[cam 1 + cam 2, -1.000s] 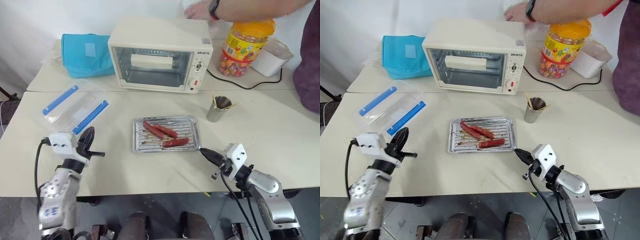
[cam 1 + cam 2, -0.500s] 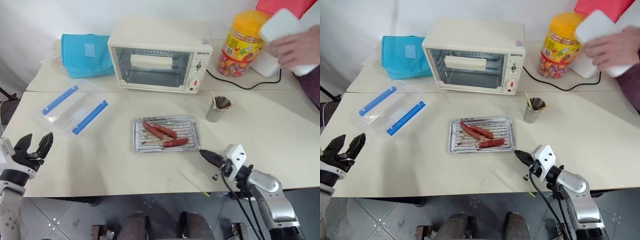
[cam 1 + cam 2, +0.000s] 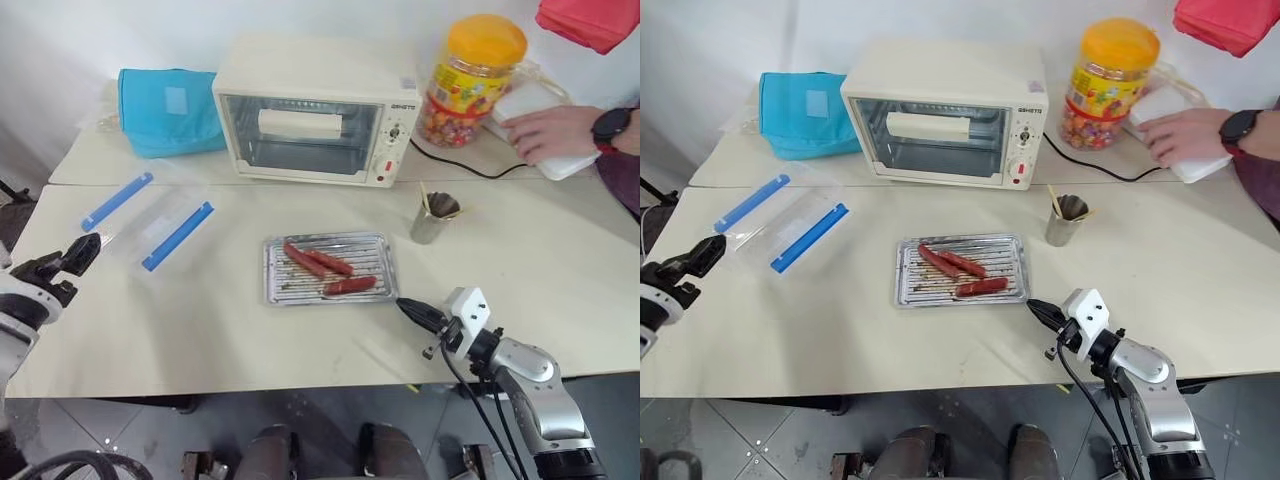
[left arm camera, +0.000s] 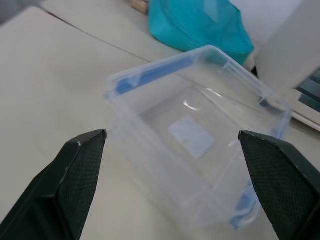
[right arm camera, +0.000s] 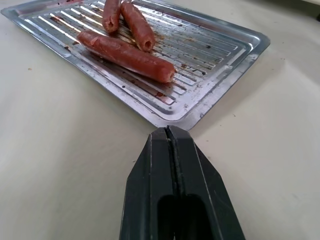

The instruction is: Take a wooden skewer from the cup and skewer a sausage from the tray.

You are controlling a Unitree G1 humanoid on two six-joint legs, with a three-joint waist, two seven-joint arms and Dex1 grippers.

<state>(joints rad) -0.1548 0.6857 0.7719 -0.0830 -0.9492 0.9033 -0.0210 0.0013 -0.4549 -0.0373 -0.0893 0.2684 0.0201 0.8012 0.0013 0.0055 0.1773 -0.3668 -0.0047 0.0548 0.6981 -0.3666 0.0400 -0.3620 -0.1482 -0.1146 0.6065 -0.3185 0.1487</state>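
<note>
No skewer is being held yet: the left gripper (image 4: 170,185) is gaping empty, the right gripper (image 5: 170,145) is pinched closed beside the tray (image 3: 380,285). Grasping the clear box comes next.

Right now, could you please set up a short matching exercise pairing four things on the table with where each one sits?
Things:
1. cup
2. tray
3. clear box
4. candy jar

Places:
A. between the open left gripper fingers
B. just ahead of the shut right gripper
C. beside the toaster oven
D. right of the tray

Pairs: 1-D, 2-B, 3-A, 4-C
</note>
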